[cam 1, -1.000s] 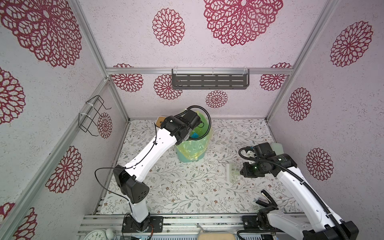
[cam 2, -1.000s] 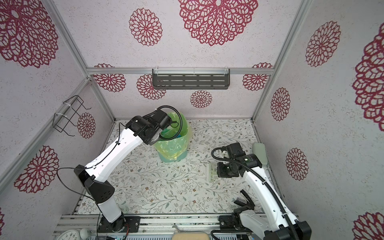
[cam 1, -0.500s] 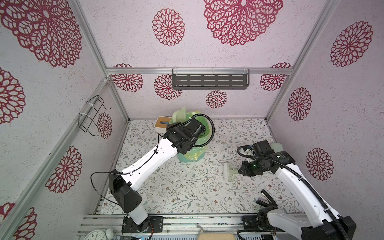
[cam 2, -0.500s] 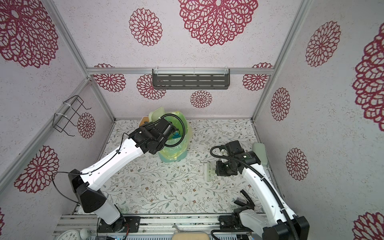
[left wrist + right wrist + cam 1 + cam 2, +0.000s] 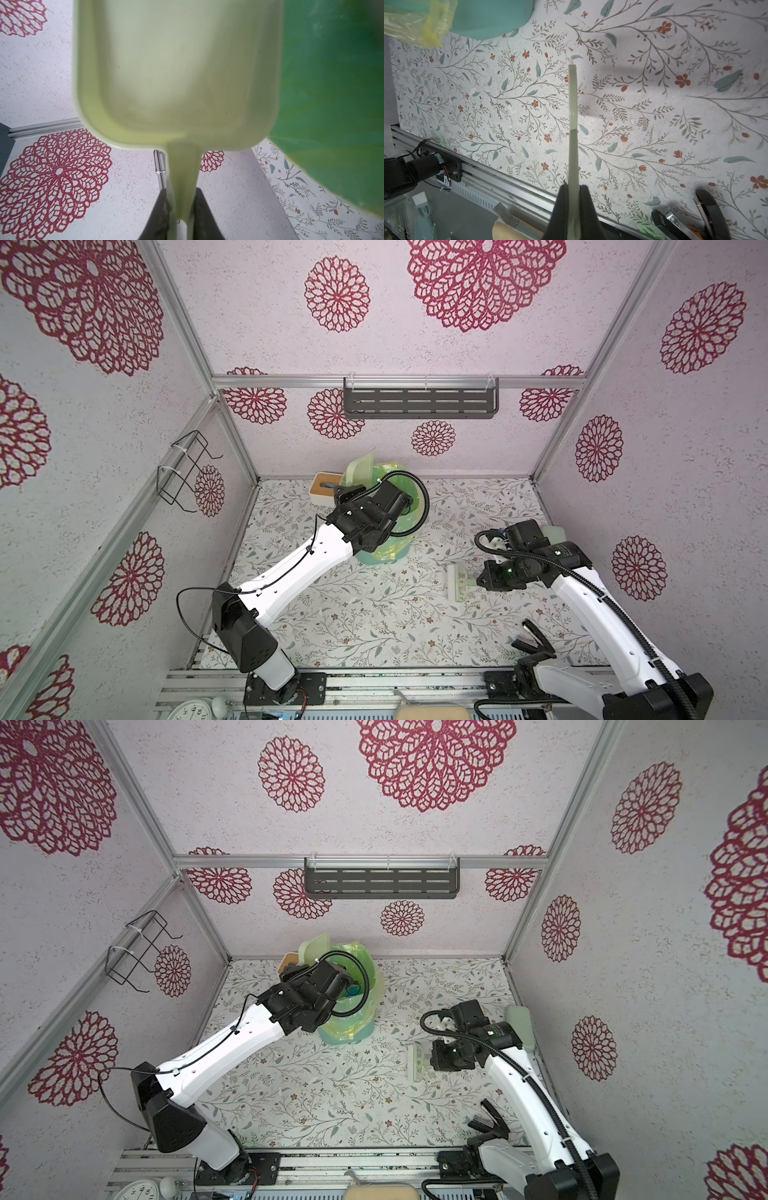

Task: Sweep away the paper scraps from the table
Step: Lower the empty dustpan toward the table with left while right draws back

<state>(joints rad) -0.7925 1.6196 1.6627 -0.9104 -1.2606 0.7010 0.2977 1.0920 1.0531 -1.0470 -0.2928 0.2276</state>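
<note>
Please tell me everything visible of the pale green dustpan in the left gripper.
The dustpan is pale yellow-green, seemingly smooth plastic: a shallow tray with rounded corners, a raised rim and a narrow flat handle. The left gripper is shut on that handle. It is held up off the table, close beside the green bin liner; its tray looks empty.

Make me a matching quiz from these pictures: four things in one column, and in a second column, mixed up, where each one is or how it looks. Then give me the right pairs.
Column one:
1. dustpan
2. brush
3. bin
4. grey shelf

Column two:
A. fixed to the back wall
B. gripped by the right claw
C. lined with yellow-green plastic
D. gripped by the left claw

Pairs: 1-D, 2-B, 3-C, 4-A
</note>
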